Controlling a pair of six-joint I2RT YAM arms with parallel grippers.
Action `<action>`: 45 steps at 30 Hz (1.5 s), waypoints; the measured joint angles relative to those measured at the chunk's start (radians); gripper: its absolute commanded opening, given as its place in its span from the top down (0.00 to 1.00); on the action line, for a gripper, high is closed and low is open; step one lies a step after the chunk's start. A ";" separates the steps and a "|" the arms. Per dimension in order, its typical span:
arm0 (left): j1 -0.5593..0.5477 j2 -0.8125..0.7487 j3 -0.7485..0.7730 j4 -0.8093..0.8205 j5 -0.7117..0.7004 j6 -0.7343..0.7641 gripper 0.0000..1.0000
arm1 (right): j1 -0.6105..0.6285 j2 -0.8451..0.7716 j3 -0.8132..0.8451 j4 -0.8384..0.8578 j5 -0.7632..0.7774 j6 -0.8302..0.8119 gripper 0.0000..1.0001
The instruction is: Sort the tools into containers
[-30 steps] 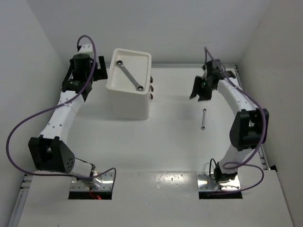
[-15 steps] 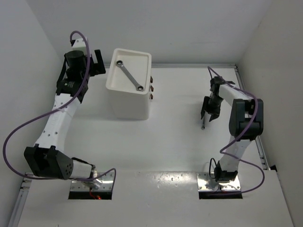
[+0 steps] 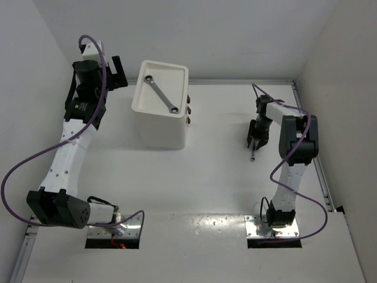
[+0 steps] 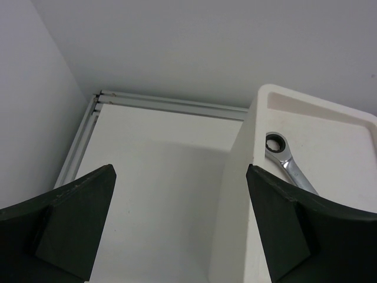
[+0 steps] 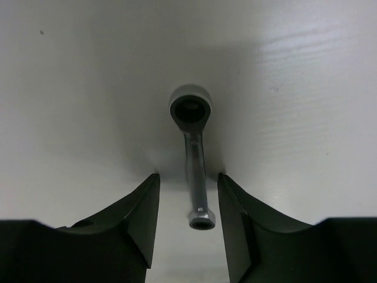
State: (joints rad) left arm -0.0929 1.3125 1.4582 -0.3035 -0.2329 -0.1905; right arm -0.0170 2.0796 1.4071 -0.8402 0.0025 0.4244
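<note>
The white container (image 3: 159, 121) stands at the back left, with dark knobs (image 3: 189, 110) on its right face. One silver wrench (image 3: 162, 93) lies in its tray top and also shows in the left wrist view (image 4: 288, 165). A second silver wrench (image 3: 253, 153) lies on the table at the right. My right gripper (image 3: 254, 141) is low over it, open, with its fingers (image 5: 138, 215) on either side of the wrench shaft (image 5: 196, 186), not closed on it. My left gripper (image 3: 118, 73) is open and empty, raised left of the container (image 4: 306, 194). No screwdrivers or pliers show.
White walls close the table on the left, back and right. A metal rail (image 3: 318, 171) runs along the right edge and another along the back (image 4: 171, 105).
My right gripper swung down from the back right and lowered over the wrench on the table. My left arm drew back and up, away from the container.
</note>
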 measured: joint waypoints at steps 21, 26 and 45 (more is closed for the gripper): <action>0.000 -0.006 -0.020 0.011 -0.047 0.014 0.00 | 0.016 0.008 0.053 -0.016 -0.136 -0.028 1.00; 0.000 -0.007 -0.056 0.005 -0.019 0.013 0.00 | 0.035 -0.046 0.125 -0.005 -0.280 -0.037 1.00; 0.000 -0.008 -0.101 -0.013 0.025 0.022 0.00 | 0.109 0.030 0.753 0.575 -0.981 0.166 1.00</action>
State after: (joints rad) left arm -0.0929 1.3048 1.3571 -0.3168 -0.2077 -0.1688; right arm 0.0917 2.1098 2.1601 -0.2649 -0.9783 0.5907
